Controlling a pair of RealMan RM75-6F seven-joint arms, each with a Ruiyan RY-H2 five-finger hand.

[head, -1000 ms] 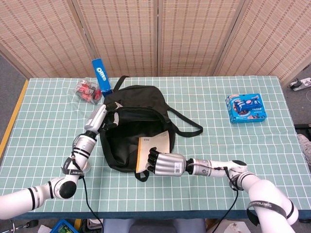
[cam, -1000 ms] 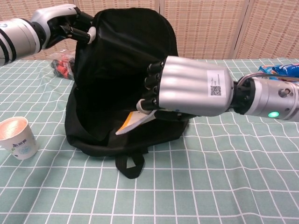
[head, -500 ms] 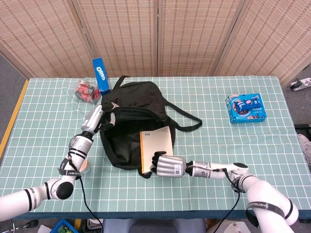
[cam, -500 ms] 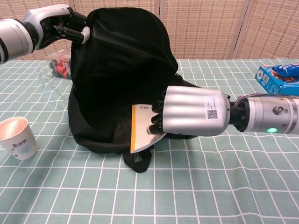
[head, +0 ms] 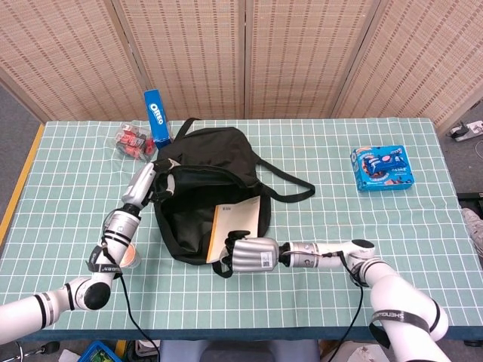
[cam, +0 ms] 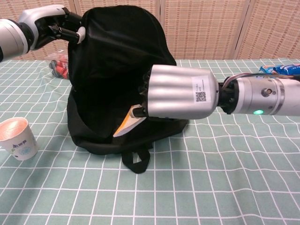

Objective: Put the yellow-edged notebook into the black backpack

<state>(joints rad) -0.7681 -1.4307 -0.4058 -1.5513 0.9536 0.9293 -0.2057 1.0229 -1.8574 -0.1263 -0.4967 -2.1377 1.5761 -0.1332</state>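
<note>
The right robot hand [head: 247, 255] grips the lower end of the notebook [head: 236, 223], its fingers curled over the near edge; in the chest view this robot hand [cam: 180, 91] hides most of the notebook [cam: 127, 123], of which only a yellow-edged corner shows. The notebook lies tilted in the mouth of the backpack [head: 213, 164], its far part inside the opening and its near end sticking out toward the robot. The left robot hand [head: 151, 183] pinches the backpack's rim at its left side and holds the flap raised; in the chest view this robot hand [cam: 52, 26] is at the top left, fingers closed on the dark fabric beside its white thumb tip. The backpack [cam: 117, 56] stands open on the desk [head: 317, 226], a strap trailing to its right. A paper cup [cam: 18, 138] sits near the left arm. Behind the backpack lie a blue Oreo box [head: 158, 118] and a red snack pack [head: 132, 140]. Well apart to the right lies a blue cookie pack [head: 382, 167].
</note>
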